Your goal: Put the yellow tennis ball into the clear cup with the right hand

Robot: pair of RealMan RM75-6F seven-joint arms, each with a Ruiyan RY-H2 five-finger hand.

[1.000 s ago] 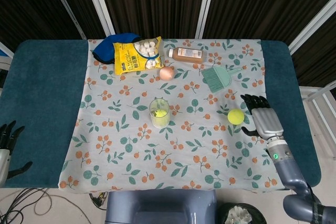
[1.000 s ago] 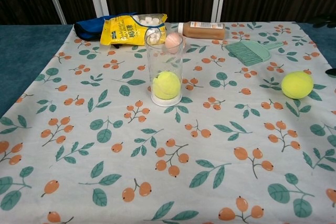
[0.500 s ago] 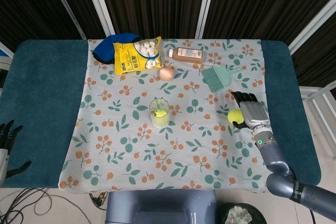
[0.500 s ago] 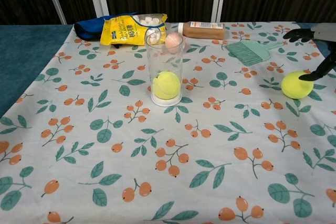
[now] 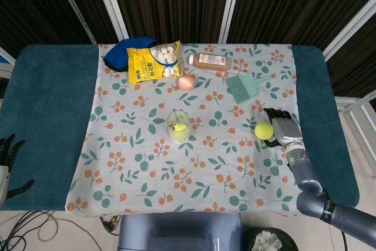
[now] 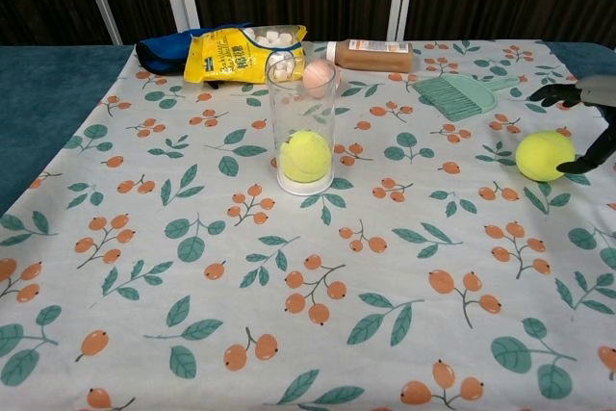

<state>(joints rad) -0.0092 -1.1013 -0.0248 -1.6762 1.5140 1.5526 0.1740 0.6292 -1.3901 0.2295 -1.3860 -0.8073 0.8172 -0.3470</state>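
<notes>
A yellow tennis ball (image 5: 264,130) (image 6: 545,155) lies on the floral cloth at the right side. My right hand (image 5: 283,128) (image 6: 587,127) stands just right of it, open, fingers spread and curved around the ball's right side; its thumb tip touches or nearly touches the ball. The clear cup (image 5: 178,126) (image 6: 304,134) stands upright near the middle of the cloth with another yellow tennis ball (image 6: 306,156) inside it. My left hand (image 5: 8,157) is open at the far left edge, off the cloth.
At the back lie a yellow snack bag (image 5: 154,60), a blue cloth (image 5: 117,54), a brown bottle (image 5: 208,61) on its side, an egg (image 5: 186,82) and a green brush (image 5: 245,85). The teal table surface (image 5: 47,104) flanks the cloth.
My right hand came in from the right edge toward the ball, then dropped slightly lower beside it. The ball and cup have not moved.
</notes>
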